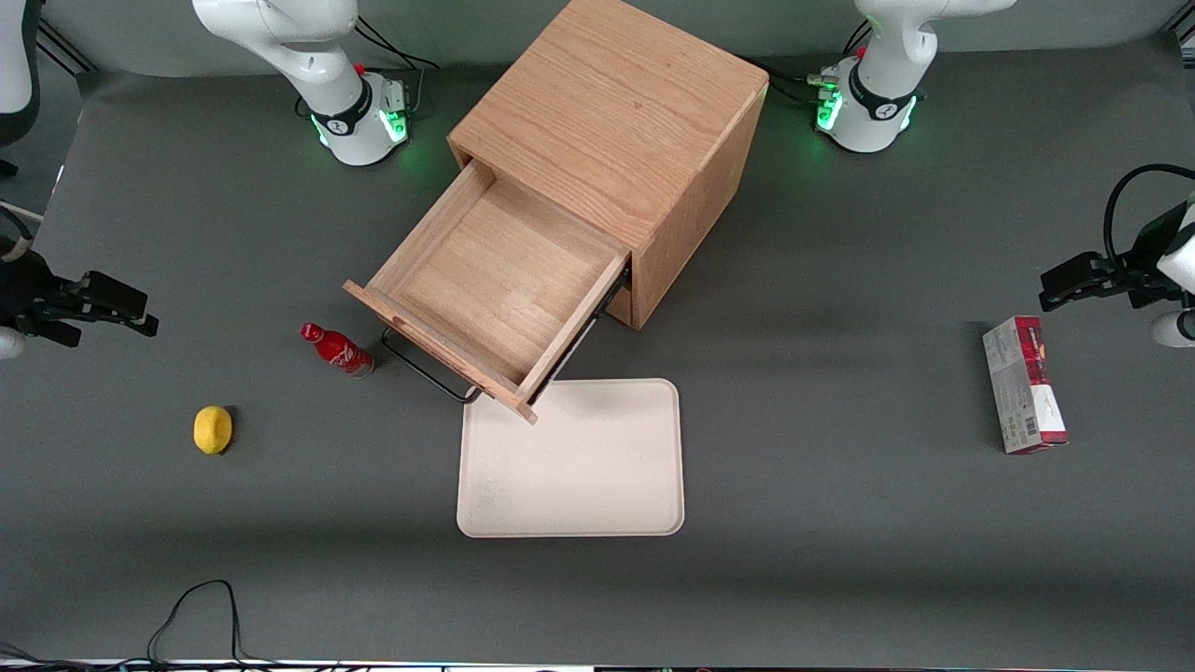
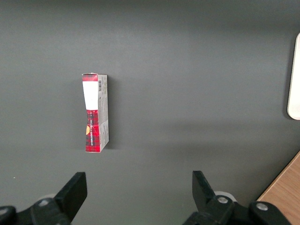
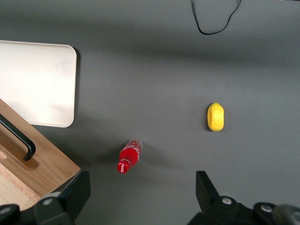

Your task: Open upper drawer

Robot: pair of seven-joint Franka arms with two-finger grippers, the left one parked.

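The upper drawer (image 1: 485, 280) of the oak cabinet (image 1: 616, 121) stands pulled far out, its inside empty. Its thin black bar handle (image 1: 425, 369) runs along the flat wooden front, nearer the front camera. The drawer front and handle also show in the right wrist view (image 3: 18, 140). The lower drawer is hidden under it. My gripper (image 1: 140, 313) is open and empty, well away from the drawer at the working arm's end of the table. Its black fingers (image 3: 75, 192) show wide apart above the bare mat.
A red bottle (image 1: 338, 350) lies beside the drawer front, and a yellow lemon (image 1: 213, 429) lies nearer the front camera. A beige tray (image 1: 571, 459) lies in front of the drawer. A red and grey box (image 1: 1023, 397) lies toward the parked arm's end.
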